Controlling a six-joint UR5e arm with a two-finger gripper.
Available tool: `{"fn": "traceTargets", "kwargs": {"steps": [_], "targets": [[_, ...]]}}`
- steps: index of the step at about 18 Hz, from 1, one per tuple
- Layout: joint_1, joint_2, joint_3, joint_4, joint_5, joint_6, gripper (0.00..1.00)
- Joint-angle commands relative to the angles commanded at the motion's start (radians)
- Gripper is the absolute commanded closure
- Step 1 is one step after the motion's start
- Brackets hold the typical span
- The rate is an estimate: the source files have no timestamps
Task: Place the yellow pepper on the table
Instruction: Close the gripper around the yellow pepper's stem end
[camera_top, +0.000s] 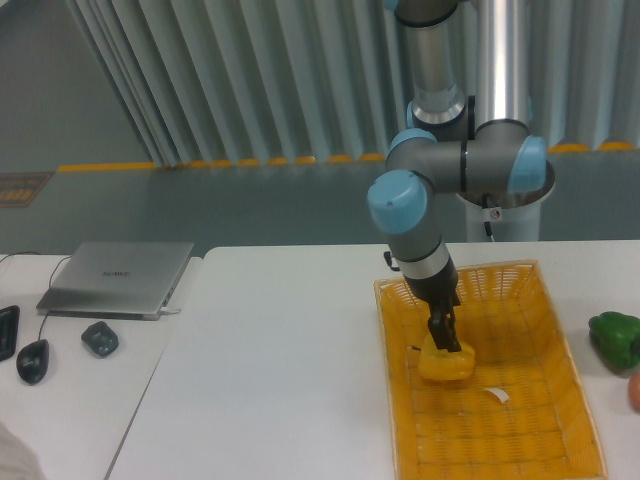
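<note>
The yellow pepper (447, 364) lies inside the orange-yellow woven basket (560, 430), left of its middle. My gripper (445, 338) hangs above the pepper's top, its dark fingers reaching down towards it. The fingers are apart, not closed on the pepper. The basket rests on the white table (280, 380), and the arm comes down from the base at the back right.
A green pepper (615, 338) and a reddish object (634, 393) lie on the table right of the basket. On the adjoining desk at the left are a grey laptop (118, 277), two dark mouse-like objects (100, 339) and a black item at the edge.
</note>
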Motion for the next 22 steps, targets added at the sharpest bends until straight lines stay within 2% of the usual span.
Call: {"fn": "traceTargets", "kwargs": {"steps": [8,13,16,22], "targets": [[0.014,0.011,0.008,0.012,-0.003,0.011,0.00],[0.043,0.067,0.020,0.006,-0.020,0.020,0.00],[0.049,0.061,0.046,0.008,-0.034,0.009,0.00],[0.051,0.035,0.046,0.011,-0.031,0.021,0.00]]}}
